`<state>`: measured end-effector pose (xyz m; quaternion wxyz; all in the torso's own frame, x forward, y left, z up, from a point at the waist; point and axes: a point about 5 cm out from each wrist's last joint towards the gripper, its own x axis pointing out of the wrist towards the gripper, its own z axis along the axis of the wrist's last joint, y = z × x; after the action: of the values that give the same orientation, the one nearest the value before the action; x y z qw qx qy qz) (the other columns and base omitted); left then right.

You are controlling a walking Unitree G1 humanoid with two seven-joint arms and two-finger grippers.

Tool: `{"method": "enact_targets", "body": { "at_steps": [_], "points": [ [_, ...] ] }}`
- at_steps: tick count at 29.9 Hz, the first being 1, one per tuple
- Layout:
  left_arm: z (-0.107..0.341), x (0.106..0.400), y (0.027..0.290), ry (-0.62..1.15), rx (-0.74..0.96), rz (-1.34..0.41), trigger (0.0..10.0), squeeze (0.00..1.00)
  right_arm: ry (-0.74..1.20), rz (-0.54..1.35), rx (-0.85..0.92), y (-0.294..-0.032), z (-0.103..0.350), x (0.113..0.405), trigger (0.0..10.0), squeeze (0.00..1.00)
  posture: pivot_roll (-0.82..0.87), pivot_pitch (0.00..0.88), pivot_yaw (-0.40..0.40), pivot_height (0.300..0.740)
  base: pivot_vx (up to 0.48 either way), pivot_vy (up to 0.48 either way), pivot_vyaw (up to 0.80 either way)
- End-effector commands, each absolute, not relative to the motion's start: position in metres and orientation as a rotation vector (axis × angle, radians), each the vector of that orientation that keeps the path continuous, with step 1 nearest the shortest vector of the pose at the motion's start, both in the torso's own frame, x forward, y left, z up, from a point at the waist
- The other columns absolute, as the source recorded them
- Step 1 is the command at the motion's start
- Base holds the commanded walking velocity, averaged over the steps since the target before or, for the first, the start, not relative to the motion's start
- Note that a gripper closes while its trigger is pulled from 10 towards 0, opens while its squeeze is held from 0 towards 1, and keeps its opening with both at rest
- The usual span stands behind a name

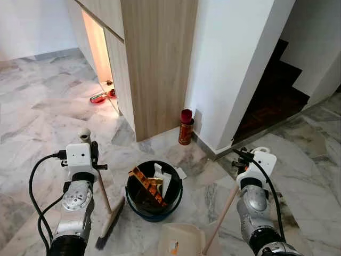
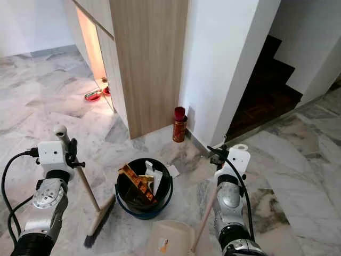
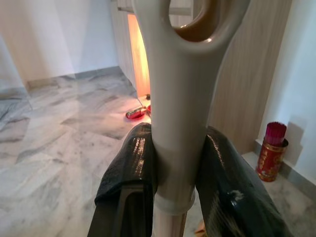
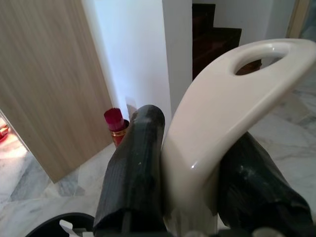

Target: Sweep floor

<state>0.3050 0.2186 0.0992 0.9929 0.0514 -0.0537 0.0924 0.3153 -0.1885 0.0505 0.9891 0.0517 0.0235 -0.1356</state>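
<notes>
**Sweep nearly done, bin partly filled**

The left gripper (image 3: 173,168) pinches the broom (image 1: 109,213) handle between its fingers; the right gripper (image 4: 190,173) clamps the dustpan (image 1: 181,240) handle. Both tools rest on the marble floor (image 1: 42,122) beside the bin (image 1: 154,192), which holds scraps. The floor looks mostly clean; one paper scrap (image 1: 181,172) remains.

A bucket (image 1: 154,194) sits on the floor (image 1: 42,117) between the broom (image 1: 109,213) on its left and the dustpan (image 1: 184,240) in front. Behind it stands a tin (image 1: 185,128) against the wall (image 1: 229,64), with the stairs (image 1: 272,96) to the right.
</notes>
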Motion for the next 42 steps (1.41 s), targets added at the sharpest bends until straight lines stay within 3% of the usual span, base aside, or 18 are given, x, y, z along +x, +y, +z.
{"method": "enact_targets", "body": {
  "at_steps": [1,19,42],
  "points": [
    [0.1005,0.3038,0.2179,-0.125,0.103,0.193,10.0,0.00,0.024,-0.266,0.096,-0.1894,0.0561,0.3190,10.0,0.00,0.21,0.000,-0.063,0.740,-0.356,0.000,0.00],
    [0.0989,0.3021,0.2162,-0.128,0.091,0.203,10.0,0.00,0.021,-0.256,0.083,-0.1915,0.0587,0.3209,10.0,0.00,0.20,0.000,-0.080,0.740,-0.330,0.000,0.00],
    [0.0978,0.3011,0.2159,-0.131,0.084,0.210,10.0,0.00,0.022,-0.245,0.079,-0.1908,0.0595,0.3224,10.0,0.00,0.20,0.000,-0.087,0.740,0.000,0.000,0.00]
  ]
}}
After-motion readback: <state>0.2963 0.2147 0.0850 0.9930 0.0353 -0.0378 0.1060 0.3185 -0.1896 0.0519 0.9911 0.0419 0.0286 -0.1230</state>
